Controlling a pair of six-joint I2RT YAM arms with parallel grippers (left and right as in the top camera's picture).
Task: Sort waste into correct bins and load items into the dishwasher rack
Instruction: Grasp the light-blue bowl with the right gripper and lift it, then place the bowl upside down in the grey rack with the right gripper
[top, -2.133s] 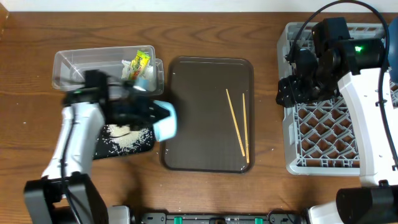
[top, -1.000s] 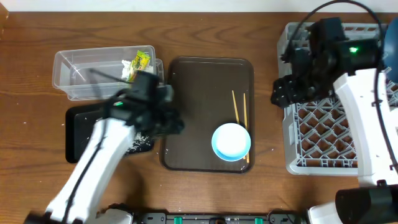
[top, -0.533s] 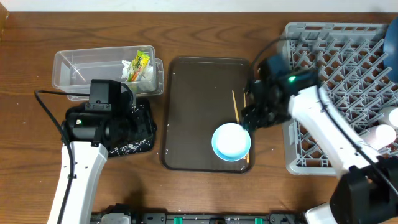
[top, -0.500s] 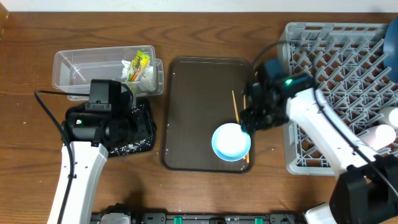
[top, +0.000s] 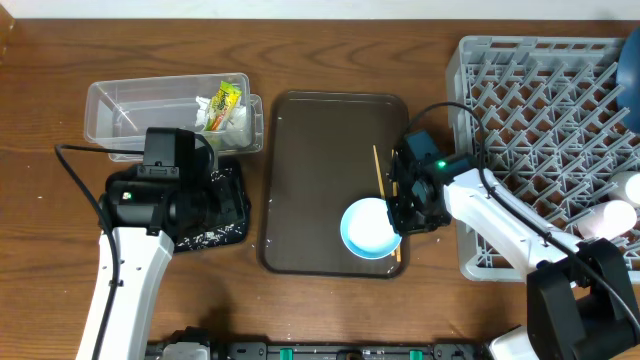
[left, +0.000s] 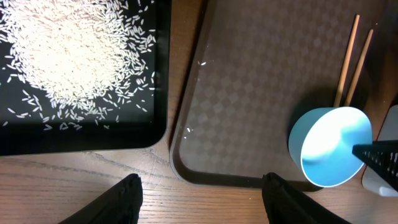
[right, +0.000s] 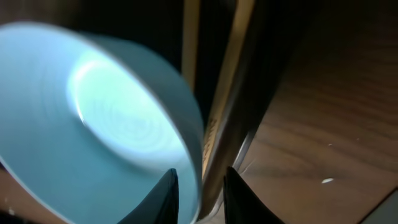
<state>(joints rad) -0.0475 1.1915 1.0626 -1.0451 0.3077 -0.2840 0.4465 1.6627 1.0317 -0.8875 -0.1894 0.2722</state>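
Observation:
The light blue bowl (top: 370, 228) (left: 329, 146) (right: 93, 124) sits upright on the brown serving tray's front right part. My right gripper (top: 401, 212) (right: 200, 182) straddles its right rim, one finger inside and one outside. The jaws are narrow, with slim gaps to the rim. Two chopsticks (top: 380, 176) (left: 348, 56) (right: 231, 87) lie beside and under the bowl. My left gripper (top: 224, 202) (left: 199, 199) hangs open and empty over the table's front, between the black tray (left: 93, 140) of rice (left: 68, 56) and the serving tray.
The clear tub (top: 130, 115) at the back left holds the yellow-green wrapper (top: 226, 98) and tissue. The brown serving tray (top: 320, 150) fills the middle. The grey rack (top: 540, 110) stands at the right with two pale cups (top: 605, 222) at its right edge.
My right arm swung from the rack down to the bowl, and its jaws narrowed around the rim. My left arm left the bowl on the tray and drew back over the black tray.

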